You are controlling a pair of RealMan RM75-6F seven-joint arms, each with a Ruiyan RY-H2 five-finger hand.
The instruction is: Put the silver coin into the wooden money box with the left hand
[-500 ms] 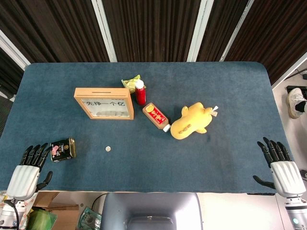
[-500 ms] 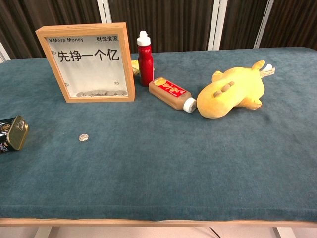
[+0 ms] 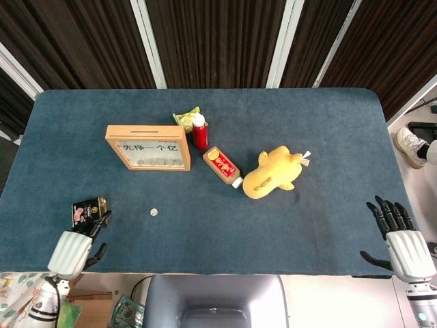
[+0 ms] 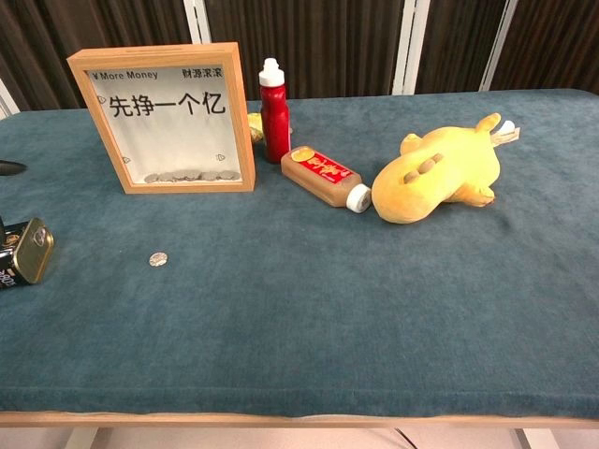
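Note:
The silver coin (image 3: 154,212) (image 4: 158,259) lies flat on the blue cloth, in front of the wooden money box (image 3: 148,147) (image 4: 168,117). The box stands upright with its slot on top and several coins showing behind its glass. My left hand (image 3: 75,247) hovers at the table's front left edge, holding nothing, its dark fingers reaching over a small tin (image 3: 89,210). The coin is well to the right of this hand. In the chest view only a dark fingertip (image 4: 9,167) shows at the left border. My right hand (image 3: 399,239) hovers open at the front right corner.
The tin (image 4: 26,251) lies left of the coin. A red bottle (image 3: 199,131), a lying brown bottle (image 3: 222,166), a green packet (image 3: 186,118) and a yellow plush toy (image 3: 273,172) sit right of the box.
My left hand has moved right and forward along the front edge, so its fingers now reach the tin. The coin, box and right hand have not moved.

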